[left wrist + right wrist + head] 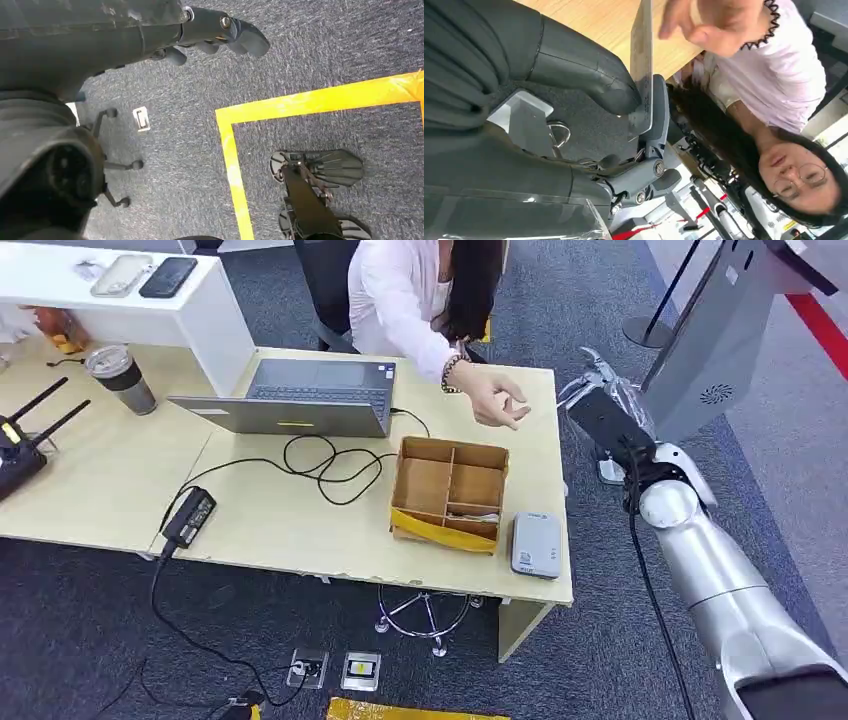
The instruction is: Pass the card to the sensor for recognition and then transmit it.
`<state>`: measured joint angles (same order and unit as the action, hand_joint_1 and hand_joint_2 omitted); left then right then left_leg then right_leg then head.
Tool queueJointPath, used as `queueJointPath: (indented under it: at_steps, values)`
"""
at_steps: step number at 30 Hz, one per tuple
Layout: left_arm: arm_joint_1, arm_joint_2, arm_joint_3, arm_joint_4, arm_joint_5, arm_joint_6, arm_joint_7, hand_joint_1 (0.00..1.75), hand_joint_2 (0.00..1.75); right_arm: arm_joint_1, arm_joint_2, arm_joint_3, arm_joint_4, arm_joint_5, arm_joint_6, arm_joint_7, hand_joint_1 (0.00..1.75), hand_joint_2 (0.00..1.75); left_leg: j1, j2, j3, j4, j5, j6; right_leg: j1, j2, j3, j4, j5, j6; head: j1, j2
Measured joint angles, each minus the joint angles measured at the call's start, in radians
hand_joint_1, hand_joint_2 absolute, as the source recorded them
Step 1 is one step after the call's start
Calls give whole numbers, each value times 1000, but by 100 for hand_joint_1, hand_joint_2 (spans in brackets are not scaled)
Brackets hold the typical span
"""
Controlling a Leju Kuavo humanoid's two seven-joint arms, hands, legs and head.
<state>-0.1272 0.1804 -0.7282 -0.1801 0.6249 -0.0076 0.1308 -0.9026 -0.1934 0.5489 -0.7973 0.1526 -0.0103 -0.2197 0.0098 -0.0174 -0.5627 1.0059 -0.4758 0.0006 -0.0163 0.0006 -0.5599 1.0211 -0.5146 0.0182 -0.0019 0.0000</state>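
In the right wrist view my right hand (624, 100) pinches a thin pale card (642, 70) between thumb and fingers, held on edge. A person's open hand (704, 22) reaches toward the card and stays just apart from it. Seen from the head, my right hand (612, 418) is raised just off the table's right edge, and the person's hand (497, 400) hovers over the table to its left. The grey card sensor (535, 543) lies flat at the table's front right corner, below and left of my right hand. My left hand (215, 35) hangs over the carpet, holding nothing.
A compartmented cardboard box (450, 490) sits beside the sensor. A laptop (300, 395), looped cables (320, 460) and a power brick (190, 515) lie on the table's (300, 530) left part. A grey kiosk (715, 340) stands right of my arm. Yellow floor tape (300, 102) marks the carpet.
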Motion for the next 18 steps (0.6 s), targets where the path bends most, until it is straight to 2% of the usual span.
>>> queueJointPath:
  at_steps: [18]
  values:
    - [0, 0, -1, 0, 14, 4, 0, 0, 0, 111, -21, -22, -40, 9, -7, 32, 175, 175, 0, 0, 0, 0, 0, 0, 0, 0, 0, 0, 0, 0, 0, 0]
